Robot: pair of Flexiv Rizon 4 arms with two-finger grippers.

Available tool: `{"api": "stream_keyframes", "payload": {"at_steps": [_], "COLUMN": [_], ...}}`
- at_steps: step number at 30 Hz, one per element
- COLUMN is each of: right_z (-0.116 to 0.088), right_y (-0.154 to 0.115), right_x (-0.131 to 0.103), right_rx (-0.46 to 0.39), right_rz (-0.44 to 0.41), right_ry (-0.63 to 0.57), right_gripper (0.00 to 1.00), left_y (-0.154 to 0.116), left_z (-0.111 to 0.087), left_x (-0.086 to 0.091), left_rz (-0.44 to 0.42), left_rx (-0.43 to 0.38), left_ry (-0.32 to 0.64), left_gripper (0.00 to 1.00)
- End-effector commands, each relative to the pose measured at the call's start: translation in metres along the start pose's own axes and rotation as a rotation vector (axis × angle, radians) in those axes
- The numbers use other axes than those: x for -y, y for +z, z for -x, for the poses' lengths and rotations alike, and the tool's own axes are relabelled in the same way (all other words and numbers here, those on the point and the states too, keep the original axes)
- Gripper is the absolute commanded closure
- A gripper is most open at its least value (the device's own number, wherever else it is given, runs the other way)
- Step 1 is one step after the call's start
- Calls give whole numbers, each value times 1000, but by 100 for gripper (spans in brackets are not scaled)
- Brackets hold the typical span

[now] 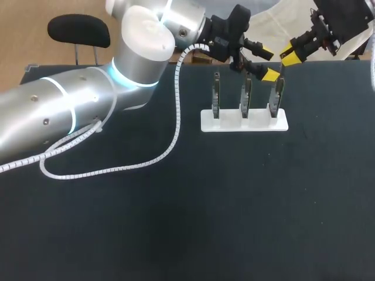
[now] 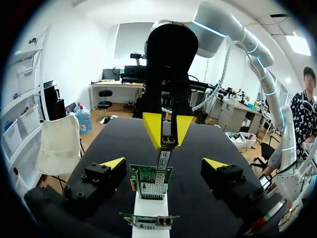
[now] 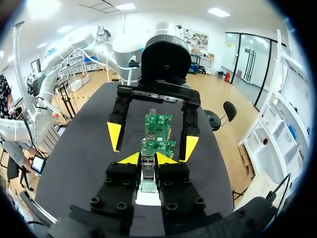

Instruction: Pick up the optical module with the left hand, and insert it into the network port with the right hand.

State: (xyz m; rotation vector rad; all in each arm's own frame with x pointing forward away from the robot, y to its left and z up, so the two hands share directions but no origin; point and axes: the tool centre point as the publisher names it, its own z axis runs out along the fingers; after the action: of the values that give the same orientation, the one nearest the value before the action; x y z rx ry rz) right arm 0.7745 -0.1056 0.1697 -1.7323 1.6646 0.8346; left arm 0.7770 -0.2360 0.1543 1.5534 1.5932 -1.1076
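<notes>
My right gripper (image 2: 167, 130) is shut on the slim silver optical module (image 2: 164, 158), pointing it down at the port of a green network card (image 2: 148, 182). This card (image 1: 278, 95) is the right-hand one of three standing in a white holder (image 1: 244, 121). My left gripper (image 2: 163, 163) is open, a finger on each side of the card and module, touching neither. In the right wrist view my right gripper (image 3: 148, 158) pinches the module (image 3: 147, 174) above the row of cards (image 3: 157, 126). In the head view both grippers meet over the holder's right end: left (image 1: 268, 63), right (image 1: 290, 57).
The left arm's white spiral cable (image 1: 170, 140) loops across the black table (image 1: 234, 205) to the left of the holder. Two more cards (image 1: 216, 93) (image 1: 246, 96) stand in the holder's left and middle slots.
</notes>
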Motion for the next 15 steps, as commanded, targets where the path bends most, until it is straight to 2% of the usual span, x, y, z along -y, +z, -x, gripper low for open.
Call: {"api": "stream_keyframes", "payload": {"at_steps": [1,15], "right_z": [-1,-5], "right_y": [2,3], "right_x": [-2,-1], "right_rx": [-2,-7], "right_rz": [-7,-24], "right_ry": [-1,4], "right_gripper": [100,100], "left_y": [0,0], "left_z": [1,1], "left_x": [-2,-2], "left_rz": [-4,-4], "left_rx": [-4,-4], "left_ry": [-1,-1], "left_gripper": [0,0]}}
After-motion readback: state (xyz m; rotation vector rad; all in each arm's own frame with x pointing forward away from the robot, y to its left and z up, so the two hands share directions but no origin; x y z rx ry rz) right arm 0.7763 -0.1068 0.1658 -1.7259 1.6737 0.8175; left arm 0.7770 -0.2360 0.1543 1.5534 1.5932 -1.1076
